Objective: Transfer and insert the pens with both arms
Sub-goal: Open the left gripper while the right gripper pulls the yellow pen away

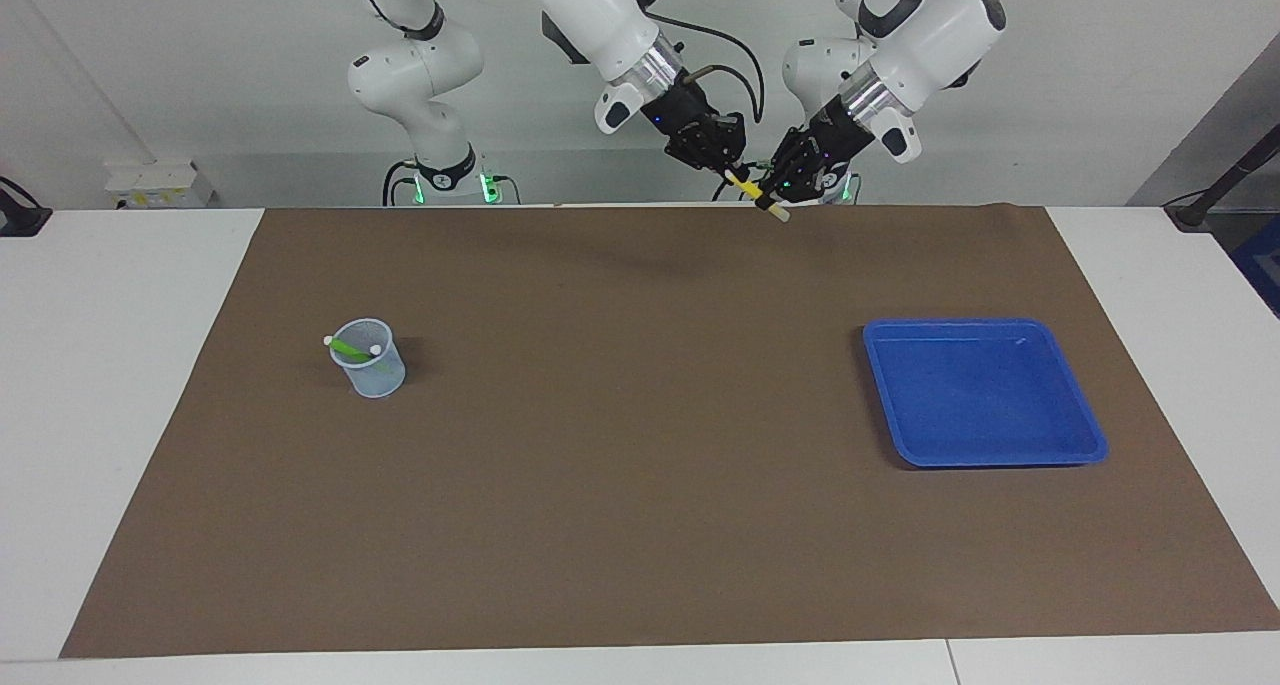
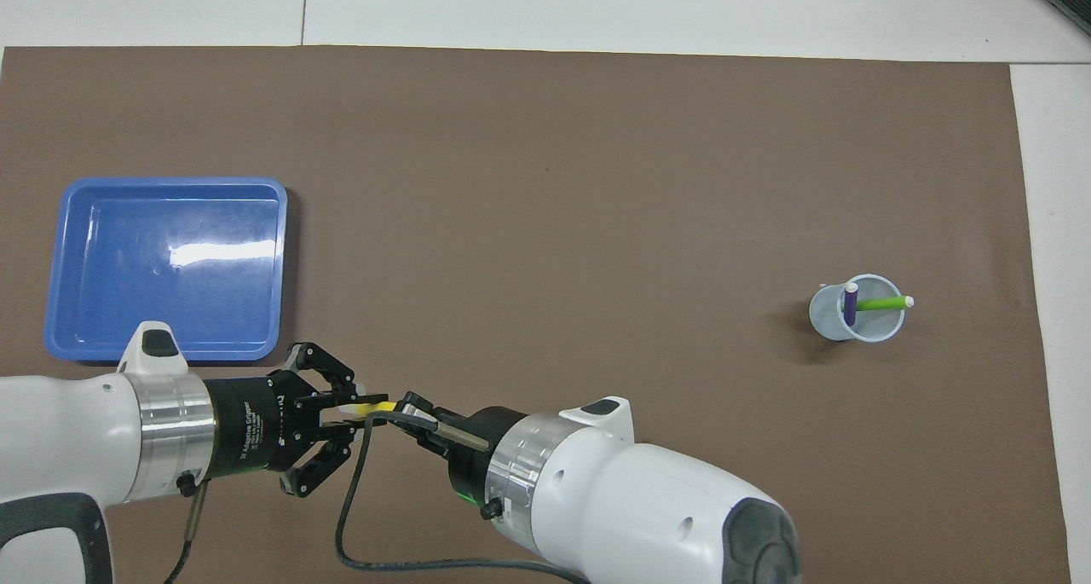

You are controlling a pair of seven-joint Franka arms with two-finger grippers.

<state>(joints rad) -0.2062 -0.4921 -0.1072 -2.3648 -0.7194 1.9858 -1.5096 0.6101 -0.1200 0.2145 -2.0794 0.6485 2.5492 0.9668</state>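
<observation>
In the facing view, the yellow pen (image 1: 757, 194) is held in the air over the mat's (image 1: 640, 485) edge nearest the robots, between the right gripper (image 1: 735, 168) and the left gripper (image 1: 775, 187). The right gripper is clamped on the pen; whether the left grips it cannot be told.

In the overhead view, the purple pen (image 2: 850, 303) and green pen (image 2: 882, 303) stand in the cup (image 2: 828, 320). The tray (image 2: 72, 345) lies toward the left arm's end.
</observation>
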